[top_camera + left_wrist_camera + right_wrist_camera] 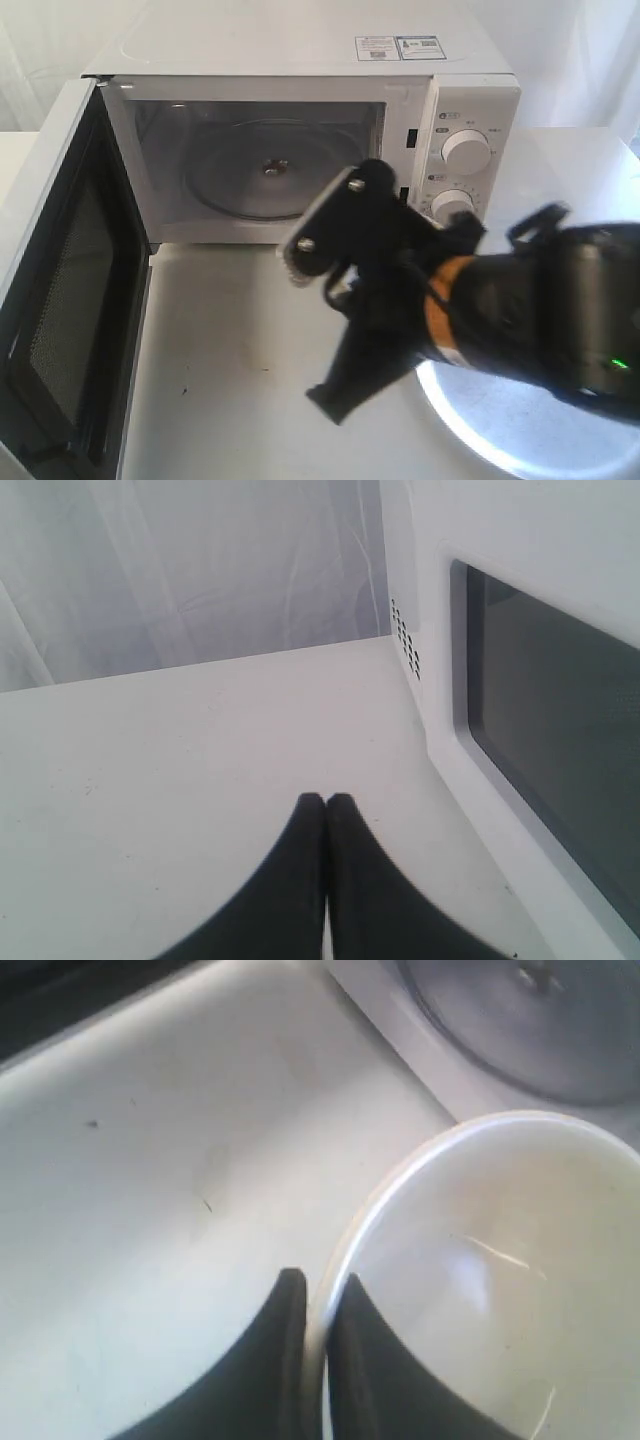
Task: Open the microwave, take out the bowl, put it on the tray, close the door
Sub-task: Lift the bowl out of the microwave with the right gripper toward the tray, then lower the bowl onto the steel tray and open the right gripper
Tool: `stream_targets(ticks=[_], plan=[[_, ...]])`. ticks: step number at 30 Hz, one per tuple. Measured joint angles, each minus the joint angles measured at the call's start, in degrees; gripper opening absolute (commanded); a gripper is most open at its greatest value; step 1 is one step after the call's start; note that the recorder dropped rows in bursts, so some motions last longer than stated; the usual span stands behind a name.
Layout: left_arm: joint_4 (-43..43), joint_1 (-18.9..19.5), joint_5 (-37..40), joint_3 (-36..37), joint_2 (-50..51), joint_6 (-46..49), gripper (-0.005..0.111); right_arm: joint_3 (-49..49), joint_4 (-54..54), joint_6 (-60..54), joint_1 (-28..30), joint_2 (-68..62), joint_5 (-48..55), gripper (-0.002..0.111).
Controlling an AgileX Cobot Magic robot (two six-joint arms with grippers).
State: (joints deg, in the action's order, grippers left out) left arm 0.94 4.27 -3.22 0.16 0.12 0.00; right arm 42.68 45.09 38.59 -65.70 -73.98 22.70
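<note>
The white microwave stands at the back with its door swung wide open to the left, dark mesh facing inward. In the right wrist view my right gripper is shut on the rim of the cream bowl, one finger inside and one outside, above the table just in front of the oven opening. My right arm hides the bowl in the exterior view. The silver tray lies at the front right, partly under that arm. My left gripper is shut and empty over the table beside the door's outer face.
The clear glass turntable plate sits alone in the cavity and also shows as the turntable plate past the bowl. Two white knobs are on the right panel. The open door blocks the table's left side.
</note>
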Motion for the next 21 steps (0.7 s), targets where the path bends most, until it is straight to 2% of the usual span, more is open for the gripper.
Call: stream_targets(ticks=[7,9,16,21], plan=[[0.0,0.0,0.0,0.0,0.0,0.0,0.0,-14.2,14.5,25.6,0.0,13.7,12.6,0.0],[0.0,0.0,0.0,0.0,0.0,0.0,0.0,-18.4,19.4,32.3,0.0,14.5,13.5,0.0],[0.0,0.0,0.0,0.0,0.0,0.0,0.0,-26.0,29.8,49.8,0.5,10.3,13.9,0.0],[0.0,0.0,0.0,0.0,0.0,0.0,0.0,-26.1,40.0,60.6,0.8,3.9,13.7,0.0]])
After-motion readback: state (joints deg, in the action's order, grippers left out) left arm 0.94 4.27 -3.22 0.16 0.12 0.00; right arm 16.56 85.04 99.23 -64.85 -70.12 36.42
